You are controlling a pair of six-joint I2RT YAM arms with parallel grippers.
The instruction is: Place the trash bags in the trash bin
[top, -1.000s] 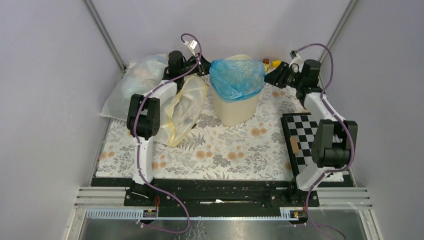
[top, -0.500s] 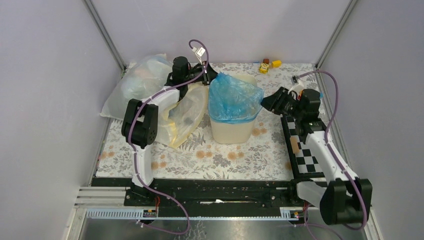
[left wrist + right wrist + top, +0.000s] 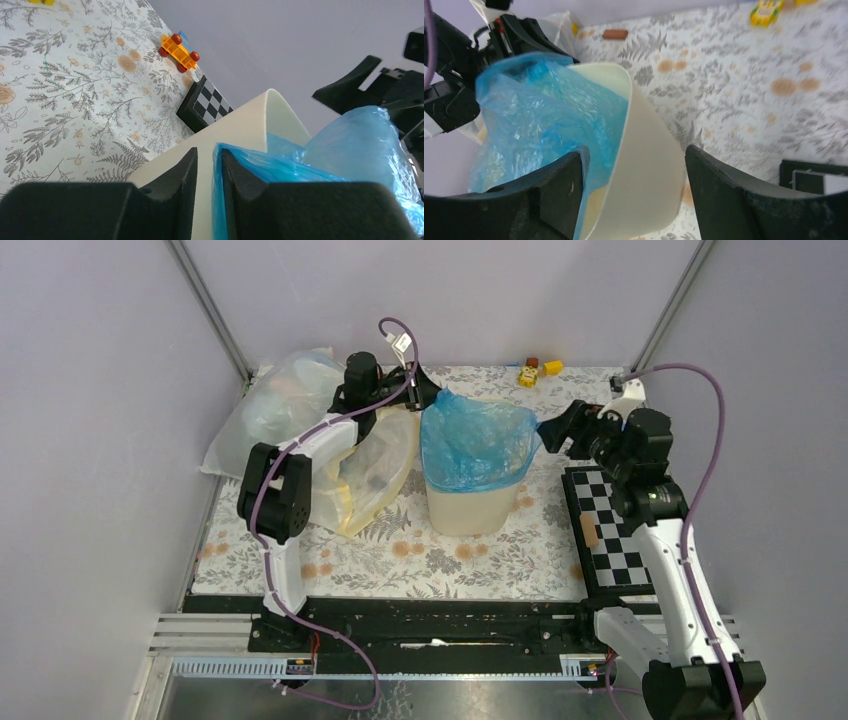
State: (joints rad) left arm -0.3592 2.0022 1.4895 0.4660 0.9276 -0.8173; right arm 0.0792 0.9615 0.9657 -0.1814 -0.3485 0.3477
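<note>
Presently: one trash bin (image 3: 468,508), cream, upright on the table (image 3: 400,550); one trash bag (image 3: 475,440), light blue, sitting in the bin's mouth and draped over its near rim; left pincer (image 3: 207,160) at the left rim, fingers narrowly parted with the bag's edge between, grip not discernible; right pincer (image 3: 634,170) spread wide astride the right wall, holding nothing.

Thin, crinkly, translucent light-blue trash bag (image 3: 475,445) lines the cream trash bin (image 3: 468,508); its edge drapes over most of the rim, one corner bare; the bin stands upright on the floral table (image 3: 420,552), tapering toward its base.
</note>
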